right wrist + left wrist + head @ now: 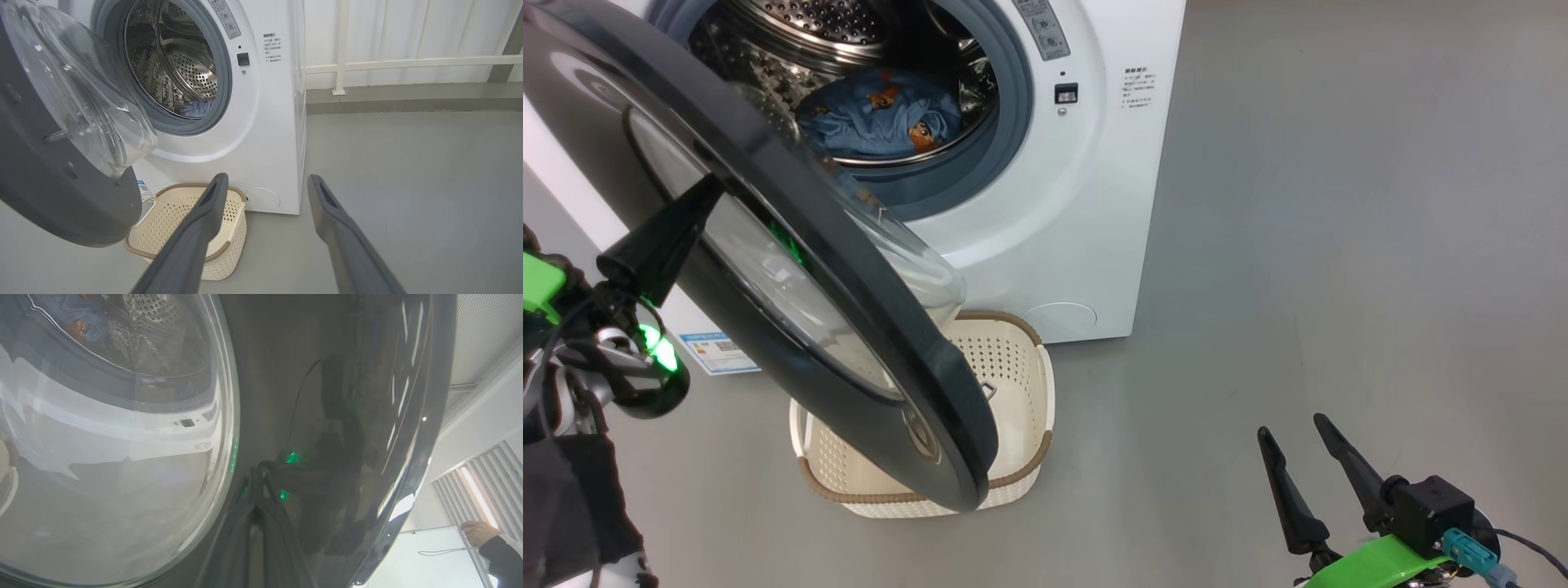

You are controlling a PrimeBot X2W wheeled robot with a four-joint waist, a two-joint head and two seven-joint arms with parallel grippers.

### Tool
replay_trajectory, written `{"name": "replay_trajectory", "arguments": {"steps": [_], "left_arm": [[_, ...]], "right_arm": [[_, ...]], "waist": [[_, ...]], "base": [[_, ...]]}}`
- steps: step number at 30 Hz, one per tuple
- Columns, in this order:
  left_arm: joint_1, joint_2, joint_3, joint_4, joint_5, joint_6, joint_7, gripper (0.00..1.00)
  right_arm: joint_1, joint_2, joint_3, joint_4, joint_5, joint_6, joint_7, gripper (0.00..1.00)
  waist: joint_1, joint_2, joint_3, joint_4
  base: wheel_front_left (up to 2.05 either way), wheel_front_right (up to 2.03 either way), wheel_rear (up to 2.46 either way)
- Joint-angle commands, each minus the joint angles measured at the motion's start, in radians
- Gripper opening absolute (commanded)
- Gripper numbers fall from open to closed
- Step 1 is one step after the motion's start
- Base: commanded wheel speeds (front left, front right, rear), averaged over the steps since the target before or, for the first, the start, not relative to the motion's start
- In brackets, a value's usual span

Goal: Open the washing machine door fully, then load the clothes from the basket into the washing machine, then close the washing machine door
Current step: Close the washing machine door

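Grey floor point(1339, 245), closed left pincer point(707, 194) against washing machine door point(890, 327)

The left gripper point(256, 512), jaws closed, is touching the black frame of the washing machine door point(347, 416); the clothes point(73, 314) are showing through its glass, a person's hand point(476, 533) lower right.

Grey floor point(1339, 245) w/ basket point(1013, 367); washing machine point(1078, 204)

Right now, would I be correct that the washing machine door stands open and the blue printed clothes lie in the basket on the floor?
Not quite: the head view shows the blue printed clothes inside the washing machine; the basket looks empty. The door does stand open.
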Motion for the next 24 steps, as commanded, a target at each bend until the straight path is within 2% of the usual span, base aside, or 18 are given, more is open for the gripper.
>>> {"name": "replay_trajectory", "arguments": {"steps": [1,24], "left_arm": [[-0.044,0.020,0.006,-0.027,-0.012,-0.015,0.003,0.00],[-0.044,0.020,0.018,0.037,-0.018,-0.055,-0.052,0.00]], "right_arm": [[-0.040,-0.006,0.030,-0.023,-0.012,0.001,-0.005,1.00],[-0.025,0.001,0.026,-0.018,-0.011,0.001,-0.005,1.00]], "waist": [[0.0000,0.0000,0.000,-0.001],[0.0000,0.0000,-0.026,-0.009]], "base": [[0.00,0.00,0.00],[0.00,0.00,0.00]]}}
